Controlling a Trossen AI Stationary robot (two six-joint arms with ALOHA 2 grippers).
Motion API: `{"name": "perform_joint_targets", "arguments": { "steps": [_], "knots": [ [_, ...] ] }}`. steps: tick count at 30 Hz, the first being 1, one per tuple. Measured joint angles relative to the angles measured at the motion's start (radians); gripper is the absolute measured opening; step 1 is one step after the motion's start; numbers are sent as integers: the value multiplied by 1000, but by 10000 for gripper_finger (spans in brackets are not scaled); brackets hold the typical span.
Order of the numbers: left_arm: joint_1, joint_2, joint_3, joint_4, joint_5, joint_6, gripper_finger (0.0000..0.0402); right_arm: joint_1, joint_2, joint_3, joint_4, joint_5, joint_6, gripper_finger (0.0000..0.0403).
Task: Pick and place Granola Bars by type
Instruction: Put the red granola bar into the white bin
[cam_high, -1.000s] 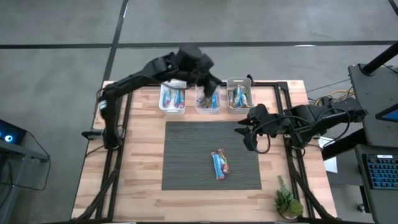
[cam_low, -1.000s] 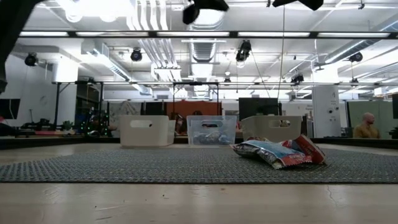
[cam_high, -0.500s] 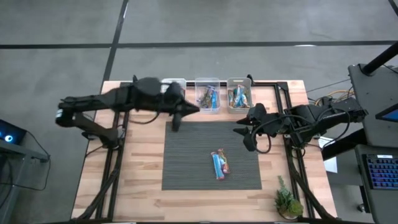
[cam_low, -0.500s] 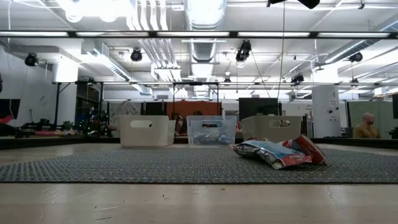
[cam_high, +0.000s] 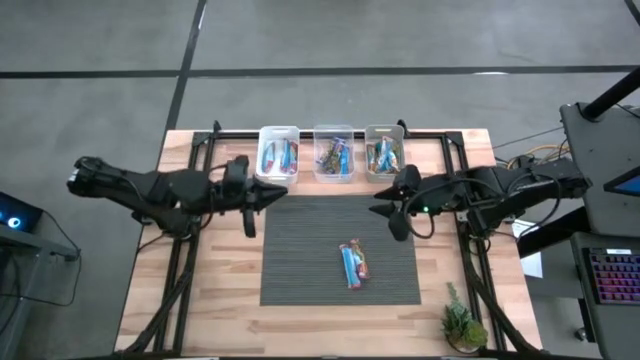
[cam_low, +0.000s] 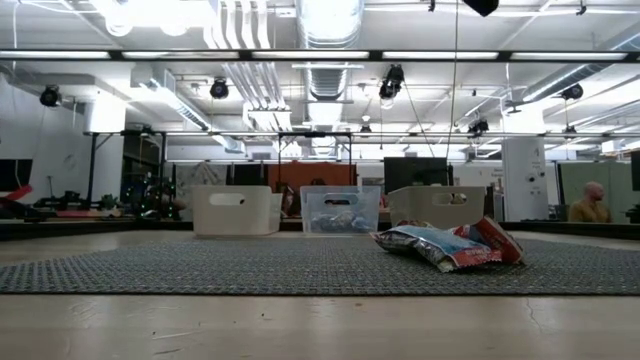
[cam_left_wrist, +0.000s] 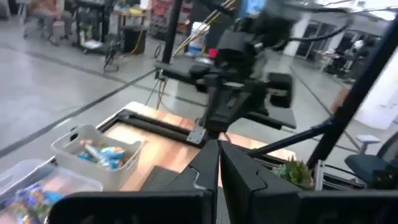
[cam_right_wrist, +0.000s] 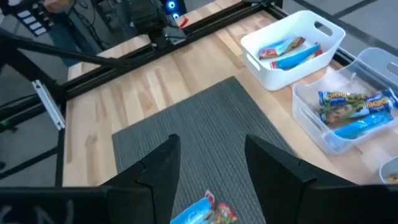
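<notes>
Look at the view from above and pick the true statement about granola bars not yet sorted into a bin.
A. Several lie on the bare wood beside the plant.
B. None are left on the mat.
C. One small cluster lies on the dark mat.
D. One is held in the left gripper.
C: a small cluster of granola bars lies on the dark mat, apart from the three bins, and neither the left gripper nor the right gripper holds anything.

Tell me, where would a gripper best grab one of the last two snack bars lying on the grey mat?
Probably across the middle of the granola bar, coming straight down from above. It lies flat on the mat with open space all round, so fingers could close on its two long edges. The right gripper hangs open nearest it; the left gripper, shut, waits at the mat's far-left corner.
</notes>
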Motion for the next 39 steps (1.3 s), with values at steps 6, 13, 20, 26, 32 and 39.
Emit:
{"name": "perform_joint_targets", "arguments": {
  "steps": [6,13,20,26,32,39],
  "knots": [
    [-49,-22,-64,43,-9,83,0,-51,29,-4,82,-57,-85,171],
    [-19,-93,-148,149,84,131,0,-76,33,-7,122,-63,-156,171],
    [51,-191,-231,158,139,137,0,-76,31,-28,146,-88,-169,171],
    [58,-231,-288,158,145,123,0,-75,33,-136,293,-107,-130,171],
    [58,-239,-314,156,146,115,0,-74,35,-234,310,-113,-29,171],
    [58,-239,-348,154,145,114,0,-70,35,-316,314,-114,106,171]
  ]
}}
